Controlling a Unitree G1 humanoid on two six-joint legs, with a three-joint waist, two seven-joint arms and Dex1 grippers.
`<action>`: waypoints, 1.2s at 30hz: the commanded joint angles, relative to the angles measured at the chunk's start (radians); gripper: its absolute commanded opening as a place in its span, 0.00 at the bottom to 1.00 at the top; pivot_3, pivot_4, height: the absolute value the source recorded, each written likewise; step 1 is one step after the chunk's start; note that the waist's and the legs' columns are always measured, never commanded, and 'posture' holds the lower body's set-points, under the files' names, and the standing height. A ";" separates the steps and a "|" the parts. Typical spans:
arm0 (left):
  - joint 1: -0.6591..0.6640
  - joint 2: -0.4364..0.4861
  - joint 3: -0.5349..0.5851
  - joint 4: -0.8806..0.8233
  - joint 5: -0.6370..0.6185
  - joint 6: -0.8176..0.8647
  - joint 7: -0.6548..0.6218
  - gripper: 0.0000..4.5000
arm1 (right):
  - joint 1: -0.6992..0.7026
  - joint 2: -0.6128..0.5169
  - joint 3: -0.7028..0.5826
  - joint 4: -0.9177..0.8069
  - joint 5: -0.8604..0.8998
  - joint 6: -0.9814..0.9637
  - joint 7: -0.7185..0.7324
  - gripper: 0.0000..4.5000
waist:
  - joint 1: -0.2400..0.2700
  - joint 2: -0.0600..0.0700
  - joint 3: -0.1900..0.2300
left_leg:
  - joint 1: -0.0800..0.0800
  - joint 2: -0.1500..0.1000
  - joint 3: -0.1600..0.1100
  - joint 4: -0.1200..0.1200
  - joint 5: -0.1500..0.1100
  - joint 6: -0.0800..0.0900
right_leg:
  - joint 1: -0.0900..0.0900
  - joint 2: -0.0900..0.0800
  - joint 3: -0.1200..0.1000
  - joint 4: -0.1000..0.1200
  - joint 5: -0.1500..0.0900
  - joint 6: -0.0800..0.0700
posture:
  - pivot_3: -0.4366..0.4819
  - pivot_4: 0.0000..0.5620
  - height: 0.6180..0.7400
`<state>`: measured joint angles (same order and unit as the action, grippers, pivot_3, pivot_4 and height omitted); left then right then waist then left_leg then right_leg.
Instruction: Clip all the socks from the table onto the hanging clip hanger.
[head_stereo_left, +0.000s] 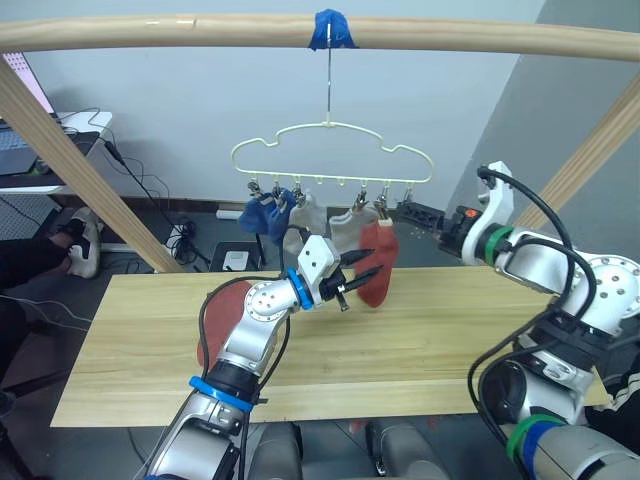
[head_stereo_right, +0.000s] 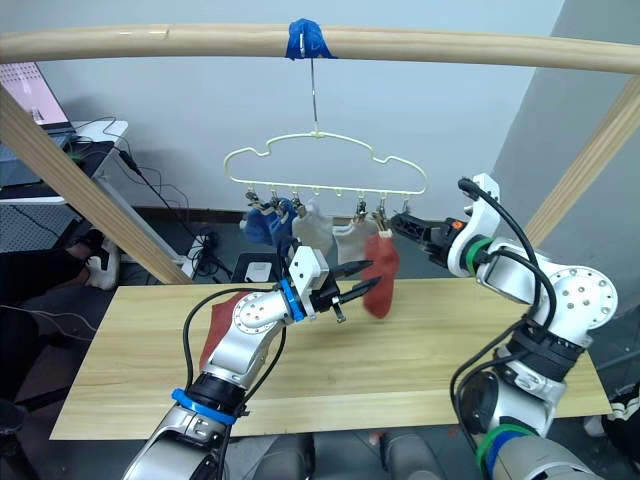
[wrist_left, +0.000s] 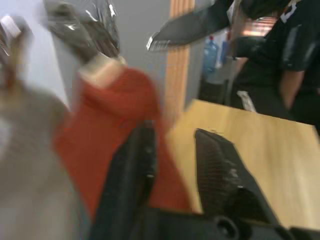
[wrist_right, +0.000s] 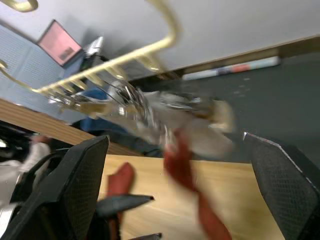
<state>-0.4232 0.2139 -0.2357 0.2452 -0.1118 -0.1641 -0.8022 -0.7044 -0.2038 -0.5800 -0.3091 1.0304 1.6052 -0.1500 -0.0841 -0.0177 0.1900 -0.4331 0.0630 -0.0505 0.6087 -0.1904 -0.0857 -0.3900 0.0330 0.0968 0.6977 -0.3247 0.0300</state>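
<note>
Fingers of the left gripper (head_stereo_left: 362, 271) stand parted around the hanging rust-red sock (head_stereo_left: 378, 262); right gripper (head_stereo_left: 420, 218) spreads wide, empty.

The clip hanger (head_stereo_left: 330, 150) is pale yellow-green with small silver clips (head_stereo_left: 384, 205). Blue socks (head_stereo_left: 264, 214), light grey socks (head_stereo_left: 348, 232) and one rust-red sock (head_stereo_left: 378, 262) hang from it. Another rust-red sock (head_stereo_left: 222, 315) lies on the surface (head_stereo_left: 130, 340), which is light, pale wood. The pole (head_stereo_left: 150, 32) is tan wood with blue tape (head_stereo_left: 330, 28). Both the left pincer (head_stereo_left: 362, 270) and the right pincer (head_stereo_left: 412, 213) are black.
</note>
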 joint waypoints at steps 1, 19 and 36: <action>0.035 0.026 0.010 -0.119 -0.056 0.091 -0.032 0.57 | 0.080 -0.086 0.107 -0.133 -0.023 -0.080 0.094 1.00 | -0.003 0.000 0.000 | 0.000 0.000 0.000 0.000 0.000 0.000 | 0.000 0.000 0.000 0.000 0.000 0.000 | 0.45 0.26 1.00; 0.210 0.244 0.303 -0.631 -0.485 0.725 0.112 1.00 | 0.328 -0.097 0.626 -0.173 -0.716 -0.981 0.172 0.65 | 0.015 0.000 0.000 | 0.001 0.000 -0.001 0.002 0.000 0.000 | 0.001 0.000 0.000 0.000 -0.002 0.004 | 0.52 0.29 1.00; 0.223 0.277 0.301 -0.668 -0.542 0.586 -0.075 1.00 | 0.298 0.067 0.612 0.021 -0.927 -1.180 0.098 0.65 | 0.053 0.000 0.000 | 0.001 0.000 0.000 0.002 0.000 -0.001 | 0.001 0.000 0.000 0.000 0.000 0.000 | 0.54 0.32 1.00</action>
<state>-0.1996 0.4851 0.0648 -0.3842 -0.6418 0.4483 -0.8579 -0.3835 -0.1487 0.0516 -0.2745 0.1202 0.4639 -0.0329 -0.0309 -0.0174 0.1899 -0.4317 0.0636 -0.0508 0.6107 -0.1903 -0.0863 -0.3889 0.0328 0.0968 0.6978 -0.3246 0.0299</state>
